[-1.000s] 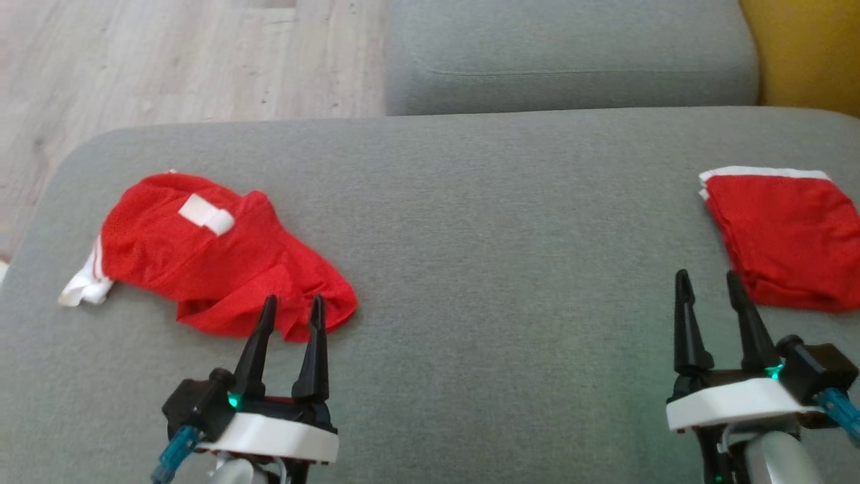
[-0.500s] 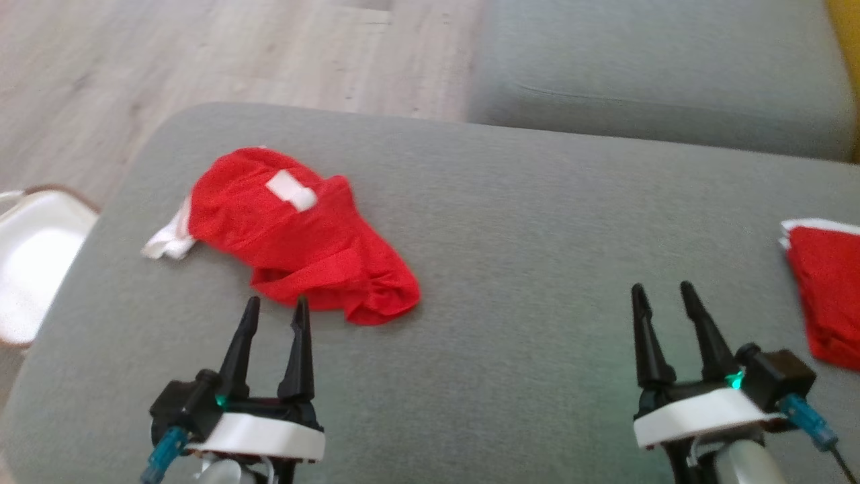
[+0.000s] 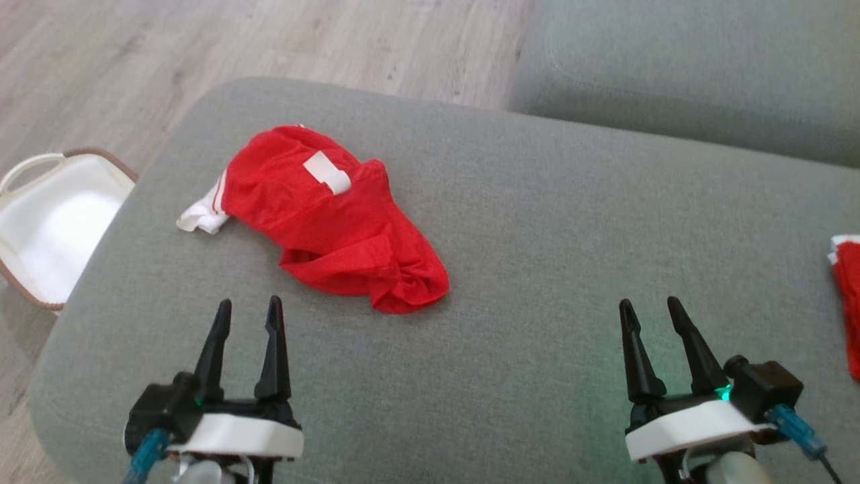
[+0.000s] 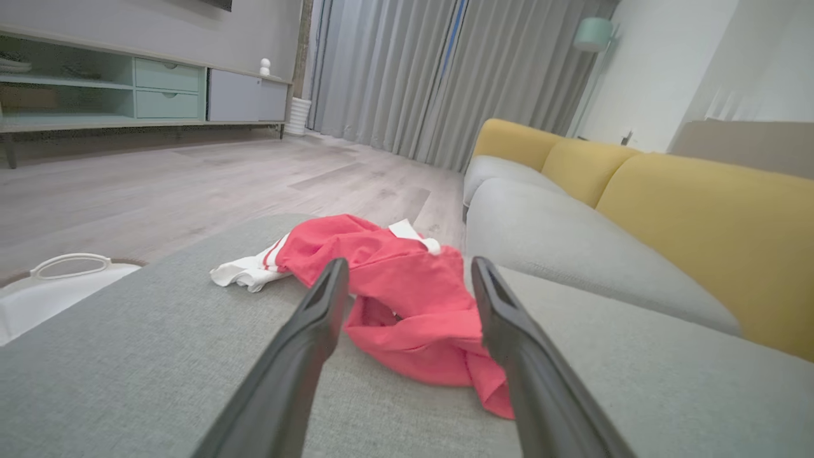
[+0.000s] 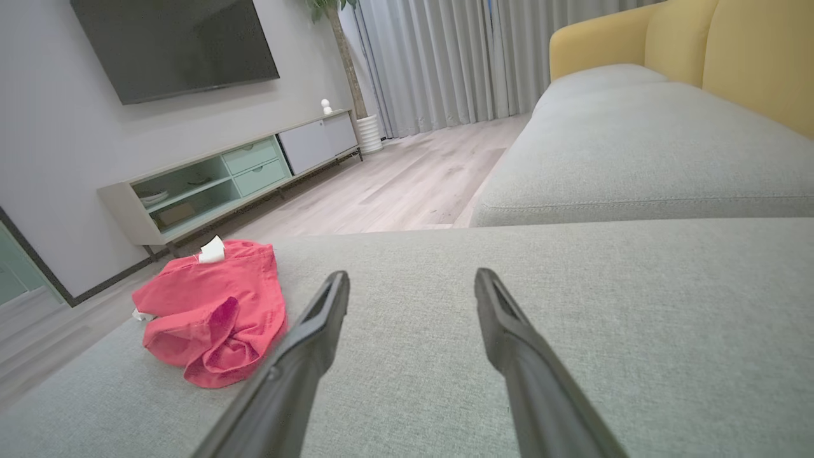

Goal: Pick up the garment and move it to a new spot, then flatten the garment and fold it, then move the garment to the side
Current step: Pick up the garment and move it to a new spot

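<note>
A crumpled red garment with white trim and a white tag lies in a heap on the grey cushion, toward its left. My left gripper is open and empty, hovering near the cushion's front edge, short of the garment. In the left wrist view the garment lies just beyond the open fingers. My right gripper is open and empty at the front right, far from the garment. The right wrist view has the garment at the left, past my gripper.
A second red cloth, folded, lies at the cushion's right edge. A white basket with a brown rim stands on the wooden floor to the left. Behind are another grey seat cushion and yellow backrests.
The head camera has turned left: the whole picture shifted right, the basket came into view and the folded cloth slid to the edge. Both grippers stay open.
</note>
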